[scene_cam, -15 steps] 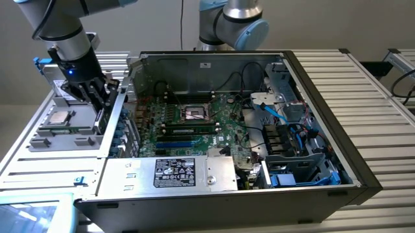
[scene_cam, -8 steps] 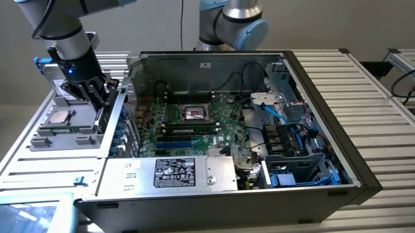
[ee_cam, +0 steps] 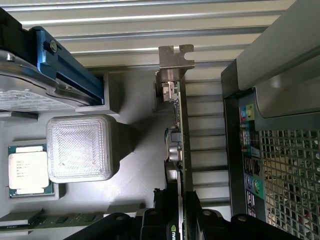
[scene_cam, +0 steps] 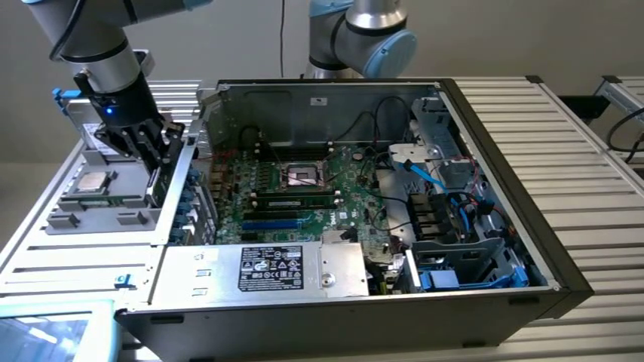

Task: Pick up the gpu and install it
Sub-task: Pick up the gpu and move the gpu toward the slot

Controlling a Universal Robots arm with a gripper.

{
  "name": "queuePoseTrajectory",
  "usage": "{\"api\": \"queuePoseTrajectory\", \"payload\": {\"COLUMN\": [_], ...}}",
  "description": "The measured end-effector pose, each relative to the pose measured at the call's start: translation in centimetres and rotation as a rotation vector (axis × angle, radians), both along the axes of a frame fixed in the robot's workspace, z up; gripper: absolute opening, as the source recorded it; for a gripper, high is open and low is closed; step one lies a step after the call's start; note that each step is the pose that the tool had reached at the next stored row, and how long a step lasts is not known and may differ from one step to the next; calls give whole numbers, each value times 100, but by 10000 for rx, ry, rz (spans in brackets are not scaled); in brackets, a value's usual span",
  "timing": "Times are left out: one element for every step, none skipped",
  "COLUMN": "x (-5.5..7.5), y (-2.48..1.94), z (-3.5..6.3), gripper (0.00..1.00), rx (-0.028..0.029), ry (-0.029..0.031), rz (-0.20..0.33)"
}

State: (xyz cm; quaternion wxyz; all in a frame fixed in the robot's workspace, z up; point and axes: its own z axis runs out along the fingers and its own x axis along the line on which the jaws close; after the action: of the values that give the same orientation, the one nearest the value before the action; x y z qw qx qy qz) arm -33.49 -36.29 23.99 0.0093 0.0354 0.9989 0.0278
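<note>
The gpu [ee_cam: 181, 125] shows edge-on in the wrist view, a thin green card with its silver end bracket [ee_cam: 175, 62] at the far end. My gripper [ee_cam: 180, 212] is shut on the card, one black finger [ee_cam: 150, 220] on each side of it. In the exterior view the gripper [scene_cam: 156, 162] hangs over the grey parts tray [scene_cam: 101, 222], just outside the computer case's wall on the exterior view's left, with the gpu [scene_cam: 156, 188] upright below it. The green motherboard [scene_cam: 292, 196] lies inside the open case [scene_cam: 503, 151]. Whether the card still touches the tray I cannot tell.
The tray holds a CPU [ee_cam: 27, 167], a white ribbed block [ee_cam: 80, 147], a drive with a blue rail [ee_cam: 70, 70] and a memory stick [ee_cam: 60, 220]. The case's rear panel [ee_cam: 280, 150] stands close beside the card. A second arm [scene_cam: 363, 38] stands behind the case.
</note>
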Motion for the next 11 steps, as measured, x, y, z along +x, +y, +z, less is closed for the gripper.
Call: {"api": "queuePoseTrajectory", "payload": {"x": [0,0,0,0,0,0,0,0,0,0,0], "y": [0,0,0,0,0,0,0,0,0,0,0], "z": [0,0,0,0,0,0,0,1,10,34,63], "gripper": [28,28,28,28,28,28,28,28,28,28,28], "rx": [0,0,-1,0,-1,0,0,0,-1,-1,1], "ry": [0,0,0,0,1,1,0,0,1,1,-1], "rz": [0,0,1,0,0,1,0,0,0,-1,-1]}}
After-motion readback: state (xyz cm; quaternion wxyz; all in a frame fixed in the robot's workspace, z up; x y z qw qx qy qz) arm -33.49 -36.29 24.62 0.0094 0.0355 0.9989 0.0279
